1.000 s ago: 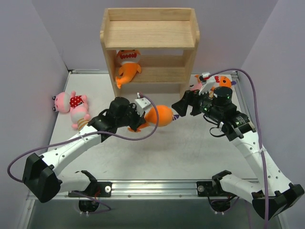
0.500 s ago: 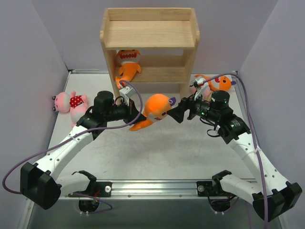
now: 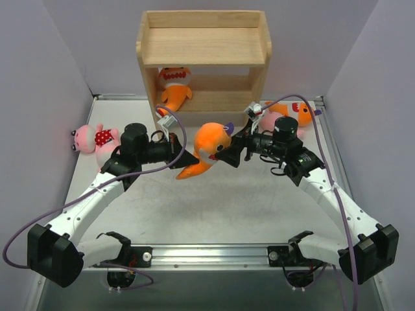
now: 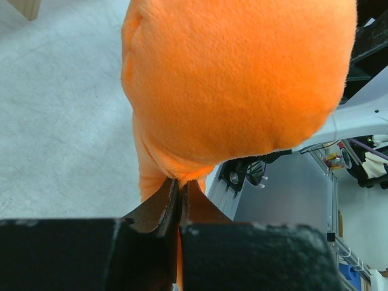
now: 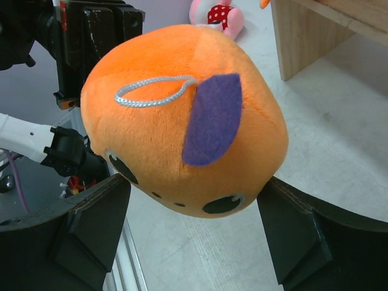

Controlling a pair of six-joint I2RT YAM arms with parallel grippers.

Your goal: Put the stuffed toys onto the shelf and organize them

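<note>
Our left gripper (image 3: pixel 186 159) pinches the tail of a soft, light, squishy orange plush fish (image 3: pixel 211 144), up in the air before the light wooden shelf (image 3: pixel 204 45). Our right gripper (image 3: pixel 228 151) gapes wide around its round head, the best place to grab. We count three fish: this one, a second fish (image 3: pixel 174 87) in the shelf, and a third fish (image 3: pixel 297 111) beside it. We see a pink doll (image 3: pixel 97 139) on the left and another pink doll (image 3: pixel 267 120) on the right. We cannot see a third.

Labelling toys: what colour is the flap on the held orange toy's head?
The flap on the orange toy is purple; right wrist view shows it best.
</note>
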